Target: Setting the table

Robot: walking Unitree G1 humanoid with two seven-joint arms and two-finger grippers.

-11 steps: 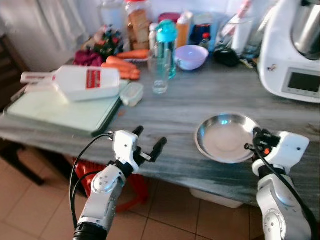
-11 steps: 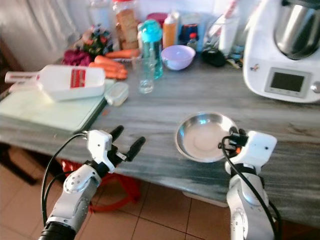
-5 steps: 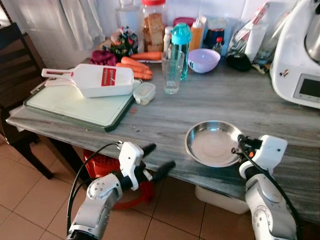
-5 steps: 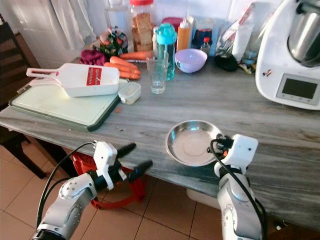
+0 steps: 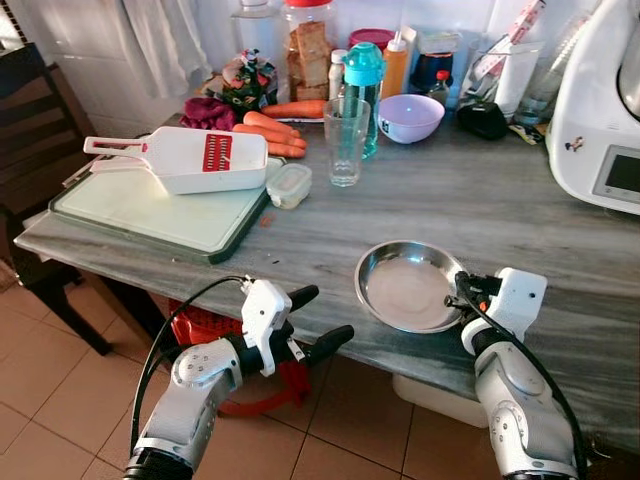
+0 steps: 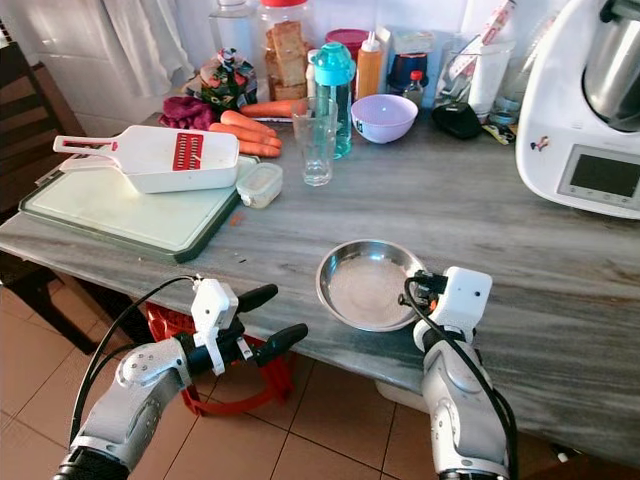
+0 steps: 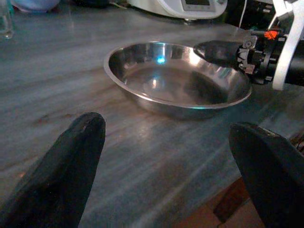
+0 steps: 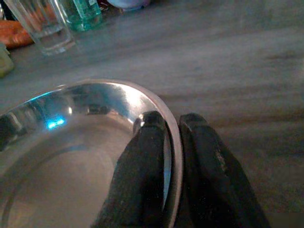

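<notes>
A round steel bowl (image 5: 400, 290) sits empty on the grey table (image 5: 520, 220), close to its front edge. My right gripper (image 5: 462, 297) is shut on the bowl's right rim. In the right wrist view one finger lies inside the rim (image 8: 176, 137) and the other outside. My left gripper (image 5: 318, 318) hangs open just in front of the table edge, to the left of the bowl, holding nothing. In the left wrist view its fingertips (image 7: 88, 130) point across the table at the bowl (image 7: 156, 78).
A green cutting board (image 5: 150, 205) with a white slicer (image 5: 190, 158) is at the left. Behind stand a glass (image 5: 346, 140), a teal bottle (image 5: 363, 80), a purple bowl (image 5: 410, 115), carrots and jars. A white kitchen machine (image 5: 610, 110) is at the right, a red basket (image 5: 205, 325) under the table.
The camera has pulled back and risen. The bowl, with my right gripper still shut on its rim, has slid a little left. My left gripper is now just in front of the table edge.
</notes>
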